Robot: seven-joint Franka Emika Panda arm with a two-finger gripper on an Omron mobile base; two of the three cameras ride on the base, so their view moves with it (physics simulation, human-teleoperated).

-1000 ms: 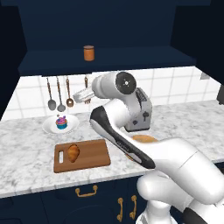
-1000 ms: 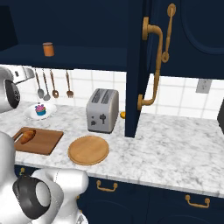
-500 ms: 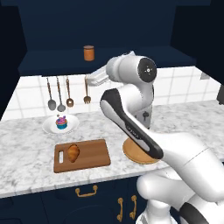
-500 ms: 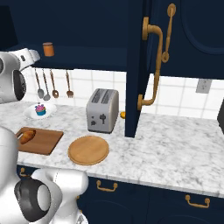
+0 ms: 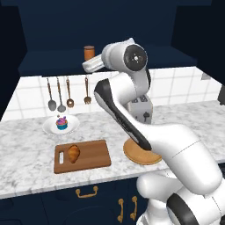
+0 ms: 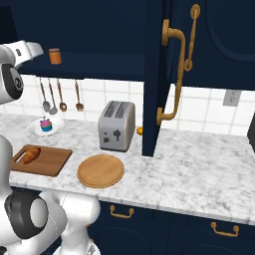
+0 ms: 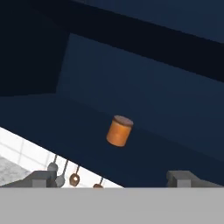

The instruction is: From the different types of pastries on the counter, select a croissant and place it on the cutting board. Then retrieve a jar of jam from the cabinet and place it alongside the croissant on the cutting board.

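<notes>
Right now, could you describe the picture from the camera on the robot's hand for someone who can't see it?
A small reddish-brown jar of jam stands alone on a dark navy cabinet shelf, straight ahead of the open gripper. Hanging utensils and white tiles peek in at lower left.

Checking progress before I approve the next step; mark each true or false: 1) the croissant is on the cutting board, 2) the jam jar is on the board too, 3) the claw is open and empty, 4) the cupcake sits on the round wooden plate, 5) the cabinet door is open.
1) True: the croissant lies on the cutting board.
2) False: the jar of jam stands on the cabinet shelf.
3) True: the claw is open, holding nothing, facing the jar.
4) False: the cupcake sits on a white plate; the round wooden plate holds nothing.
5) True: the cabinet door stands open.
</notes>
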